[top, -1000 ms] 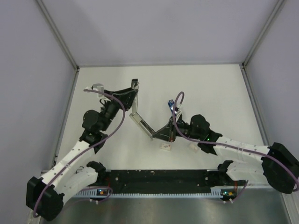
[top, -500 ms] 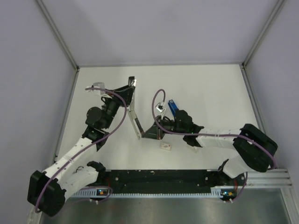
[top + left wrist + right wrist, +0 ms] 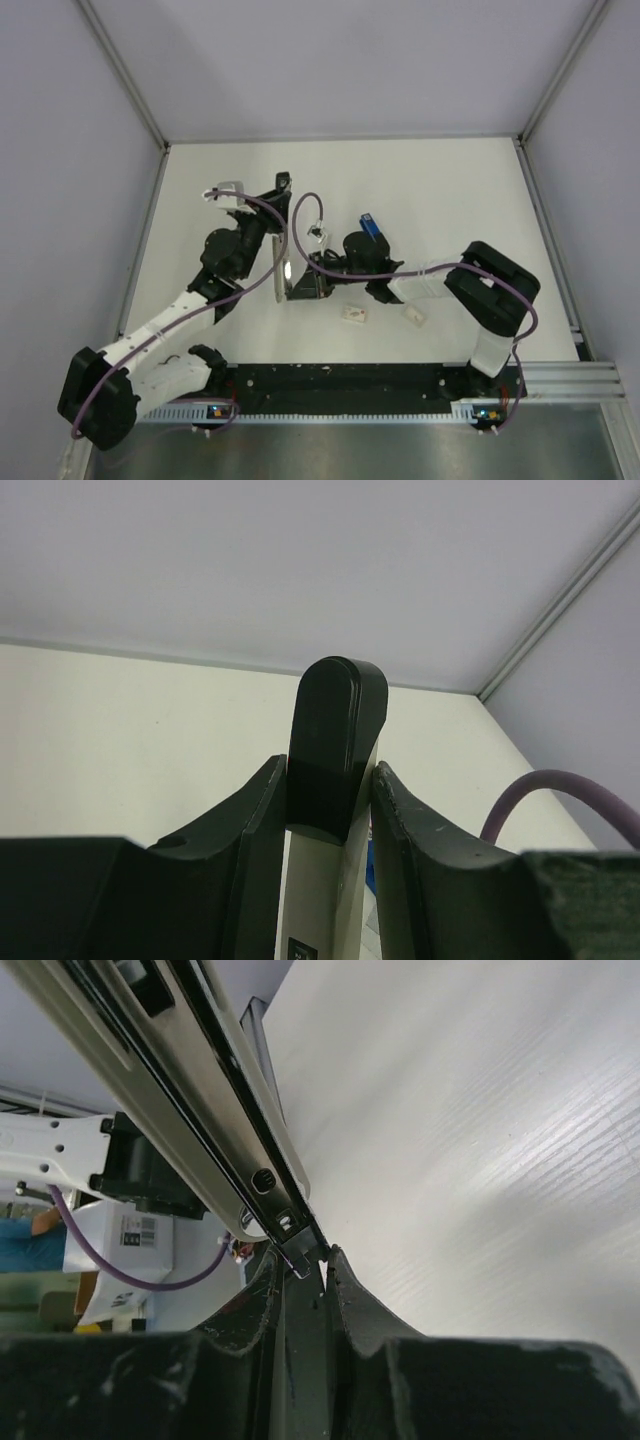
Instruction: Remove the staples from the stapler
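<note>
The left arm (image 3: 160, 330) is extended up and inward from its base, and the left end effector (image 3: 330, 768) is clamped on the dark end of the stapler (image 3: 335, 715). The right arm (image 3: 432, 278) is folded sharply and directed leftward. The right end effector (image 3: 302, 1260) is closed on the stapler's metal rail.

My left hand (image 3: 330, 772) holds the upper part of the stapler (image 3: 335, 720). Only its rounded black end shows above my fingers (image 3: 255, 820), and the rest is cut off by the bottom edge of the left wrist view. In the right wrist view the stapler's metal rail (image 3: 190, 1080) runs off the top left corner, and I cannot tell whether staples sit in it. The spot where my right hand (image 3: 302, 1258) pinches its lower end is dark. From above, a small blue thing (image 3: 368, 222) is partly hidden behind my right arm (image 3: 420, 275). Two pale bits (image 3: 354, 315) on the counter (image 3: 450, 190) are too small to name.
</note>
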Controlling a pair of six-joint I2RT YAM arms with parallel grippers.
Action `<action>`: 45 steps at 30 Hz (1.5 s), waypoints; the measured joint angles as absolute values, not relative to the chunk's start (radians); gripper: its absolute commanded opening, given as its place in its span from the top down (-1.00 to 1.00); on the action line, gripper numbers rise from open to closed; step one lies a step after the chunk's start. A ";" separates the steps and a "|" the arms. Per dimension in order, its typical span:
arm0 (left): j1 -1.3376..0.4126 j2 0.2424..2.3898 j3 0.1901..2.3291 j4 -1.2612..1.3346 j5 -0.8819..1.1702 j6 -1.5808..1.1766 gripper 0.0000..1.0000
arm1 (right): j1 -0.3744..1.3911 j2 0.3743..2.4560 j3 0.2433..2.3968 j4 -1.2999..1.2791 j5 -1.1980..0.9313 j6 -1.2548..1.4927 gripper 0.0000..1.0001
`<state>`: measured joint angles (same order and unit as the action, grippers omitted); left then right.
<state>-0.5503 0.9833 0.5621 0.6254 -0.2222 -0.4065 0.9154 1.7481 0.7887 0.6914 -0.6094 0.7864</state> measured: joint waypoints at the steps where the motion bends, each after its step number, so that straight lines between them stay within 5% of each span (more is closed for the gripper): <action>1: -0.563 0.990 0.562 0.624 -0.241 -0.390 1.00 | 0.916 1.765 0.799 0.696 -0.614 0.791 0.70; 12: -0.673 1.073 0.562 0.533 -0.444 -0.262 1.00 | 0.920 1.851 0.834 0.751 -0.577 0.848 0.39; 29: -0.696 1.070 0.566 0.463 -0.493 -0.190 1.00 | 0.918 1.843 0.847 0.652 -0.496 0.780 0.35; 45: -0.698 1.085 0.672 0.416 -0.520 -0.051 1.00 | 0.772 1.341 0.759 0.265 -0.294 0.539 0.29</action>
